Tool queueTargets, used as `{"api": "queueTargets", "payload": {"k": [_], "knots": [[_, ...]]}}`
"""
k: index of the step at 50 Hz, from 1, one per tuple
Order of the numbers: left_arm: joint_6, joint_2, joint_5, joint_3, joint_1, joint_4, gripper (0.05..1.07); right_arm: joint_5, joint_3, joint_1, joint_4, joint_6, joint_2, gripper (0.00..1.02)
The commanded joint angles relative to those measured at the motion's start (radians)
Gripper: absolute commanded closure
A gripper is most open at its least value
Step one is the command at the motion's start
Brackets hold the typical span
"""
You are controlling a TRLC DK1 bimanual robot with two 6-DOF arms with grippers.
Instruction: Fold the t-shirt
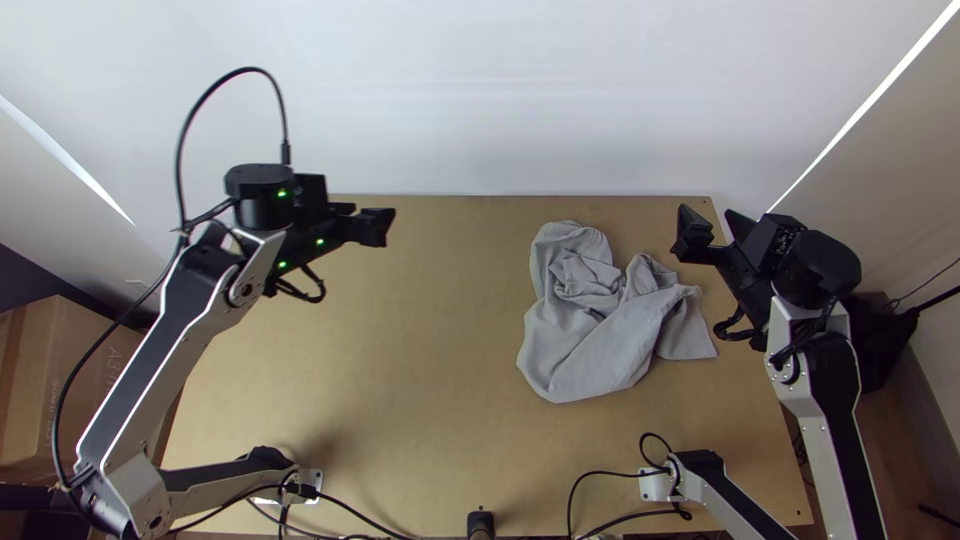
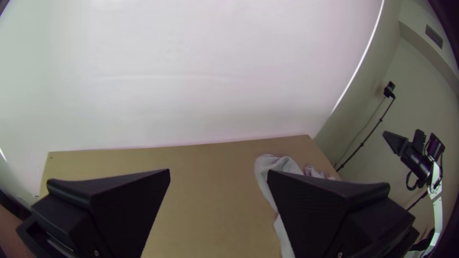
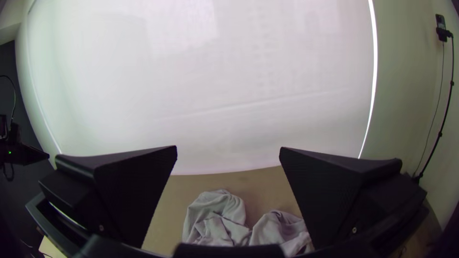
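Grey cloth t-shirt (image 1: 590, 350) bunched, right of centre in top view, on light wooden worktop (image 1: 400, 340); left gripper (image 2: 218, 170), right gripper (image 3: 228, 147) both spread, empty. Best pinch opposite edges, pull flat before folding.

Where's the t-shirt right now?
In the top view, the t-shirt lies bunched on the right half of the table, to the left of the open right claw and clear of it.
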Motion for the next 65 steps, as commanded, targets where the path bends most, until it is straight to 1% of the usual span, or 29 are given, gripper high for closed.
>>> {"api": "queueTargets", "payload": {"k": [1,4,6,10,12,14,19,23,25,30,32,39,48,59,65], "knots": [[-0.048,0.091,0.008,0.100,-0.063,-0.021,0.10,-0.007,0.016,-0.031,-0.039,0.048,0.014,0.04],[-0.057,0.159,0.008,0.164,-0.092,-0.057,0.10,-0.029,0.014,-0.057,-0.074,0.081,0.023,0.04],[-0.078,0.214,0.008,0.230,-0.117,-0.108,0.10,-0.050,0.014,-0.082,-0.101,0.102,0.028,0.04],[-0.127,0.311,0.012,0.328,-0.146,-0.165,0.10,-0.069,0.011,-0.120,-0.161,0.162,0.042,0.04],[-0.160,0.349,0.022,0.359,-0.153,-0.174,0.10,-0.078,0.004,-0.131,-0.178,0.168,0.043,0.04],[-0.167,0.384,0.061,0.387,-0.156,-0.174,0.10,-0.078,-0.007,-0.143,-0.186,0.171,0.042,0.04],[-0.213,0.475,0.110,0.448,-0.172,-0.176,0.10,-0.080,-0.027,-0.174,-0.203,0.191,0.035,0.04],[-0.265,0.535,0.131,0.488,-0.187,-0.172,0.10,-0.089,-0.035,-0.207,-0.226,0.219,0.034,0.04],[-0.302,0.570,0.165,0.506,-0.189,-0.172,0.10,-0.096,-0.041,-0.221,-0.235,0.237,0.034,0.04],[-0.315,0.653,0.180,0.560,-0.207,-0.169,0.10,-0.112,-0.061,-0.264,-0.252,0.275,0.037,0.04],[-0.319,0.683,0.183,0.578,-0.219,-0.168,0.10,-0.124,-0.070,-0.278,-0.261,0.303,0.040,0.04],[-0.321,0.768,0.228,0.621,-0.262,-0.139,0.10,-0.159,-0.113,-0.319,-0.289,0.366,0.052,0.04],[-0.301,0.846,0.229,0.621,-0.351,-0.073,0.10,-0.164,-0.159,-0.355,-0.298,0.377,0.057,0.04],[-0.301,0.940,0.229,0.623,-0.406,0.067,0.10,-0.164,-0.179,-0.422,-0.290,0.377,0.052,0.04],[-0.293,0.986,0.226,0.628,-0.423,0.116,0.10,-0.164,-0.190,-0.442,-0.282,0.372,0.046,0.04]]}}
